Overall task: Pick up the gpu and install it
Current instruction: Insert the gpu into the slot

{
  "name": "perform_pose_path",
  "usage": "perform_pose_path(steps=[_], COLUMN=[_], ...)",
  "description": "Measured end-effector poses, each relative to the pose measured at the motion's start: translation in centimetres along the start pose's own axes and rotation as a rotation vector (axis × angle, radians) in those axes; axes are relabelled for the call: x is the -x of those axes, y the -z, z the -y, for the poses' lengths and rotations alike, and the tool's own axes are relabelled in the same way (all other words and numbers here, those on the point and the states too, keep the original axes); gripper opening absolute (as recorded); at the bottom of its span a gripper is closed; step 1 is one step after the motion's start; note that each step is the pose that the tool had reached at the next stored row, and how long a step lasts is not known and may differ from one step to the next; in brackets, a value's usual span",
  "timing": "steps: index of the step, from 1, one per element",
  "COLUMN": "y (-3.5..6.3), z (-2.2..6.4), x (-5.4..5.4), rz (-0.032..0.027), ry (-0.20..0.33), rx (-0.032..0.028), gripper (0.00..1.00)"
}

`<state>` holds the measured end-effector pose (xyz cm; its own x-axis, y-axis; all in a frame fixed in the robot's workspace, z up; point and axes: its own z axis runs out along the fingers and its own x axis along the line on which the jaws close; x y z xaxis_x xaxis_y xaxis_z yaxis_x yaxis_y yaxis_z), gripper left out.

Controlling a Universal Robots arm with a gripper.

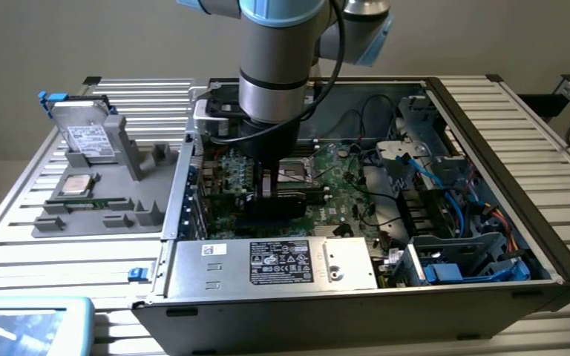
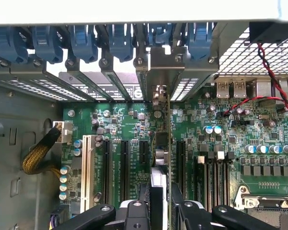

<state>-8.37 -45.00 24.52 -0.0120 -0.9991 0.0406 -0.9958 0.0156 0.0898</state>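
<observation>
The gpu (image 2: 161,143) stands on edge over the green motherboard (image 2: 129,120), seen edge-on between the black expansion slots, its metal bracket (image 2: 164,67) up against the case's rear slot openings. My gripper (image 2: 164,194) is shut on the card, one black finger on each face. In the exterior view the arm reaches straight down into the open computer case (image 1: 503,148), with the gripper (image 1: 265,194) low over the board and the dark gpu (image 1: 287,202) under it.
Blue slot clips (image 2: 86,43) line the case's rear wall. A yellow cable bundle (image 2: 38,153) lies beside the board. The silver power supply (image 1: 275,263) and drive cage with blue cables (image 1: 463,259) flank the work area. A grey parts holder (image 1: 97,215) holds a hard drive (image 1: 87,137).
</observation>
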Motion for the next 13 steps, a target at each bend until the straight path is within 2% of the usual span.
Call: perform_pose_path(steps=[13], y=[0.0], z=[-0.02], x=[0.0], rz=[0.0], ry=[0.0], rx=[0.0006], gripper=[0.28])
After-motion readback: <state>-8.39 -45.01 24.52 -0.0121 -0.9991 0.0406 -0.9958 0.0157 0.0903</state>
